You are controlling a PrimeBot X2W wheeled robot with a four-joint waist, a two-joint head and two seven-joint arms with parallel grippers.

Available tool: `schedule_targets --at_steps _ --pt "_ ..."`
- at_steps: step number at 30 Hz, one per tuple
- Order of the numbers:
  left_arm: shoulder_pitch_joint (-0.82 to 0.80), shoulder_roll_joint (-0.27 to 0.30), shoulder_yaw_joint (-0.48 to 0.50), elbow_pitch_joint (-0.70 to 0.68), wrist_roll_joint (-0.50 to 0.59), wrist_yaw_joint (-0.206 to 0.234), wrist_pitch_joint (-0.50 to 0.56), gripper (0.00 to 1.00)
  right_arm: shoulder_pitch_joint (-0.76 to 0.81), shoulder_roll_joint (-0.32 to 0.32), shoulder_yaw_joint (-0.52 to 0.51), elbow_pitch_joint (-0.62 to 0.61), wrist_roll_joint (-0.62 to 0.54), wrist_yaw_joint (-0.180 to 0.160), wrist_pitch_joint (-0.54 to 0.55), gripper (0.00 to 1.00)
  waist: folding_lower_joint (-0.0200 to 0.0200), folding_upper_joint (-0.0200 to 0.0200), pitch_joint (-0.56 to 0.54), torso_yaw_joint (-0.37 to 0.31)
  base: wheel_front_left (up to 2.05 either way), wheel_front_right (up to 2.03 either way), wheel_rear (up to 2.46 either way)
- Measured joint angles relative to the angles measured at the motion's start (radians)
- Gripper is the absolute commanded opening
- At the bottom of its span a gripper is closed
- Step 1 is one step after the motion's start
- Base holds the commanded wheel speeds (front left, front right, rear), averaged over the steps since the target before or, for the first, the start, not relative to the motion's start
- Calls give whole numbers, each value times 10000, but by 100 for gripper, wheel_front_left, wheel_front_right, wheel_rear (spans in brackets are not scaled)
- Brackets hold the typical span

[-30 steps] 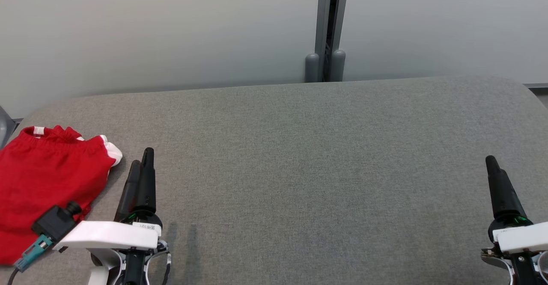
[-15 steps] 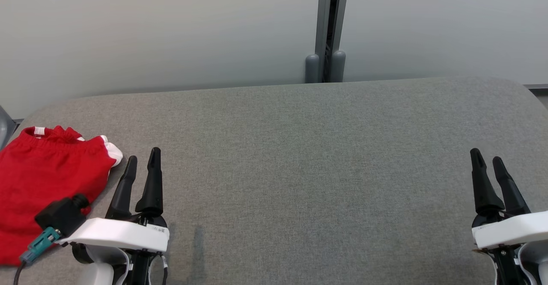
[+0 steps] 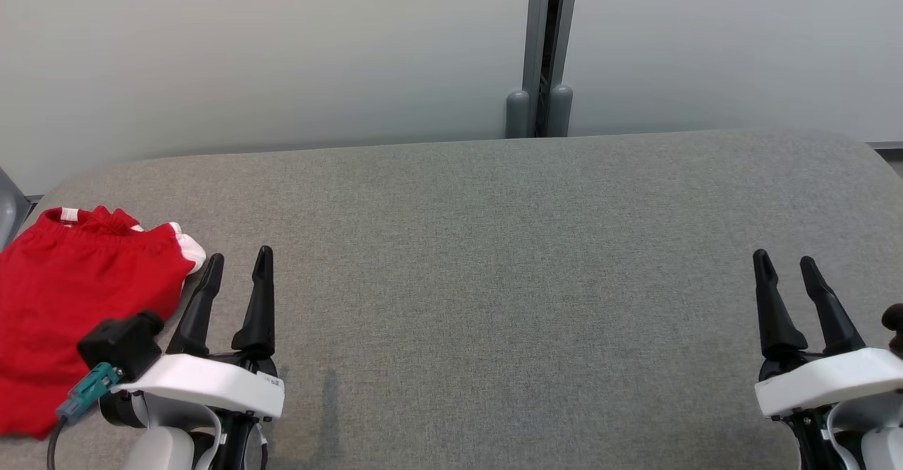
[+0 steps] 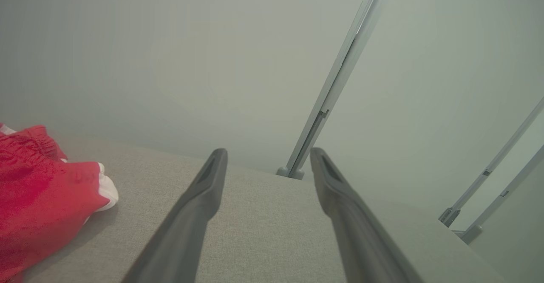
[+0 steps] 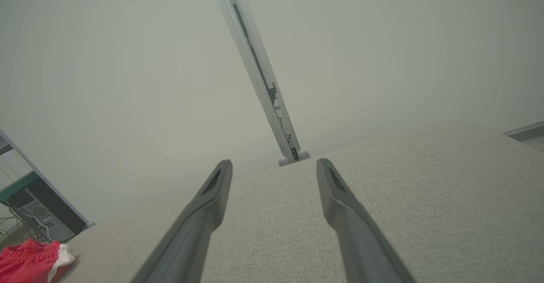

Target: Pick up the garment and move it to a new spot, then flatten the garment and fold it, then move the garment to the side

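Note:
The garment (image 3: 67, 300) is red with white trim and lies folded at the far left of the grey fabric surface (image 3: 494, 258). It also appears at the left edge of the left wrist view as the garment (image 4: 38, 198) and tiny in the lower left corner of the right wrist view as the garment (image 5: 32, 266). My left gripper (image 3: 238, 265) stands open just right of the garment, fingers apart with nothing between them. At the lower right my right gripper (image 3: 784, 267) is open and empty too, far from the garment.
A pale wall rises behind the surface, with a grey vertical post (image 3: 543, 46) at the back centre. The surface's rounded edges curve away at the far left and far right. A dark computer and cables (image 5: 34, 221) sit beyond the left end.
Both grippers have turned about their wrists, so the fingers that overlapped edge-on now show side by side, spread apart. The garment has not moved.

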Motion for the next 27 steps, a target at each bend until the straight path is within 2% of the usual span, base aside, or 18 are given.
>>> schedule_targets --at_steps 27 --pt "-6 272 -199 464 2382 362 203 100 -359 146 345 1020 -2892 13 -606 100 0 0 33 101 0 0 0"
